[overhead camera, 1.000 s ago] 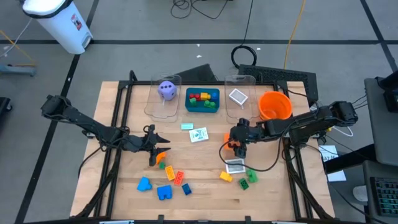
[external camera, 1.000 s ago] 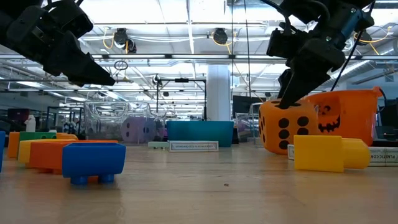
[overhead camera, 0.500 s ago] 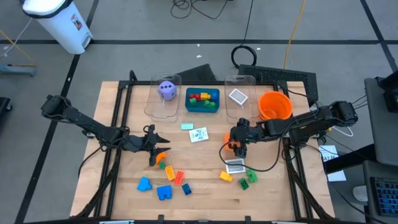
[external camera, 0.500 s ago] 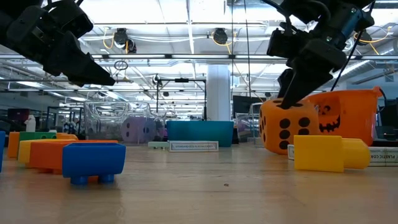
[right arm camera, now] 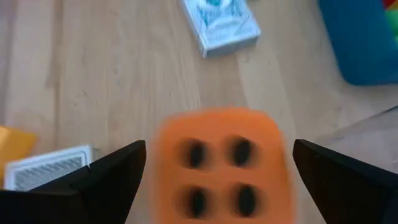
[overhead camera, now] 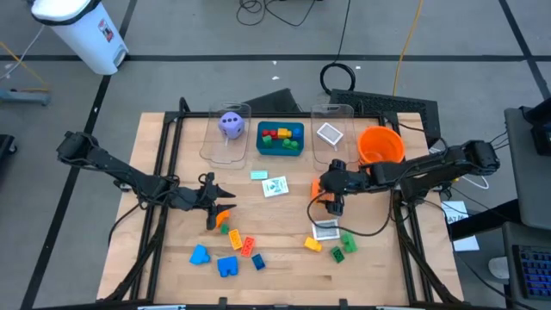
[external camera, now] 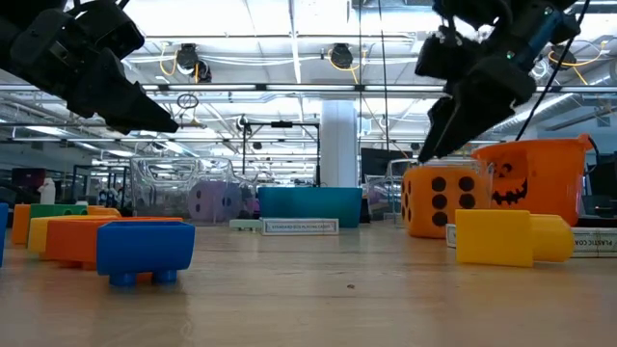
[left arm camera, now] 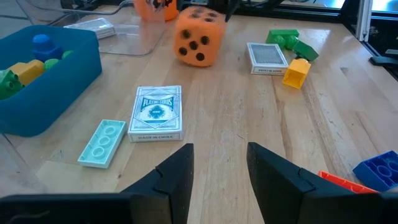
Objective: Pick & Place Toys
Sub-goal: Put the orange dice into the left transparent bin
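High view: partway through the sorting, by my judgement. Already placed: one purple die (overhead camera: 230, 124) in the left clear bin (overhead camera: 213, 146), several bricks (red, yellow, green) in the teal tray (overhead camera: 292, 148), one white card deck (overhead camera: 329, 133) in the right clear bin (overhead camera: 343, 108). The orange bowl (overhead camera: 380, 145) stands beside that bin; its contents cannot be made out.

Still loose on the table (overhead camera: 284, 267):
- orange die (external camera: 441, 200), count 1, resting on the wood right of centre, directly under the right gripper (overhead camera: 331, 186). Right pincer is spread wide with a finger either side of the die and clear of it in the right wrist view; nothing held.
- card decks, count 2: one near the table's middle (overhead camera: 275, 186), one (overhead camera: 325, 229) just in front of the die.
- pale teal flat brick (overhead camera: 258, 175), count 1, beside the middle deck.
- right cluster near the front deck: yellow brick (overhead camera: 312, 244), count 1; green bricks (overhead camera: 343, 244), probably 2, though they overlap.
- left cluster: blue bricks (overhead camera: 213, 259), about 3; a few orange, red, green and yellow bricks (overhead camera: 239, 241), hard to separate from above.

Left gripper (overhead camera: 215, 205) hangs over the left cluster, fingers (left arm camera: 177, 173) partly apart, and the left wrist view shows nothing between them.

Remaining, as judged: both dice-sized and brick items above, the bulk of the work.
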`<act>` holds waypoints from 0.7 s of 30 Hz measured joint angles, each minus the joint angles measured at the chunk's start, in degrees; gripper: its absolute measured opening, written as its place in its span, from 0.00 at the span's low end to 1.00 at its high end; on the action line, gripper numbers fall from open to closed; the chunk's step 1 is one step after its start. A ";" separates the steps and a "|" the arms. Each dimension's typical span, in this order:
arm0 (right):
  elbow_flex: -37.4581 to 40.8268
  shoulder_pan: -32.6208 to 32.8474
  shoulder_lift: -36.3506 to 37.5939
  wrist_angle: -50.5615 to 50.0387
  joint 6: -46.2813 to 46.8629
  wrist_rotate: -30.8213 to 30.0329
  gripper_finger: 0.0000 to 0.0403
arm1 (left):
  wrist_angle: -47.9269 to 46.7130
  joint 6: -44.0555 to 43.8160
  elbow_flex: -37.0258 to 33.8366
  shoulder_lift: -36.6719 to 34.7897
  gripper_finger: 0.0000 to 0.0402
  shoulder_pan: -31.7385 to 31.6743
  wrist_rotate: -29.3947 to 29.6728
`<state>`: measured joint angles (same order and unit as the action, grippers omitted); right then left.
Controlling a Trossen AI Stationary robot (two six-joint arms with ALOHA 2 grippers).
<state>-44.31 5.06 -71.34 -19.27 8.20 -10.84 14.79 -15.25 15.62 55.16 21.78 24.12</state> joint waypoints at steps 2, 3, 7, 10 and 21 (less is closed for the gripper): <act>-0.02 -0.21 1.55 0.13 -0.02 -0.01 0.99 | 0.00 0.00 0.00 0.00 0.38 0.00 0.00; -0.02 -0.20 2.23 0.15 0.25 0.01 0.99 | 0.01 0.00 0.00 0.00 0.38 0.00 0.00; -0.02 -0.21 3.43 0.13 0.54 -0.17 0.99 | 0.02 0.02 0.00 0.00 0.38 -0.02 0.00; -0.02 -0.21 3.40 -0.08 -0.17 -1.37 0.99 | 0.01 0.02 0.00 0.02 0.38 0.00 0.00; -0.02 -0.61 3.16 -1.32 -5.82 -1.24 0.99 | 0.03 0.02 0.00 0.00 0.38 -0.02 1.44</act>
<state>-44.34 4.45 -68.19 -20.58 2.39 -12.08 14.81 -15.22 15.62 55.16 21.76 25.56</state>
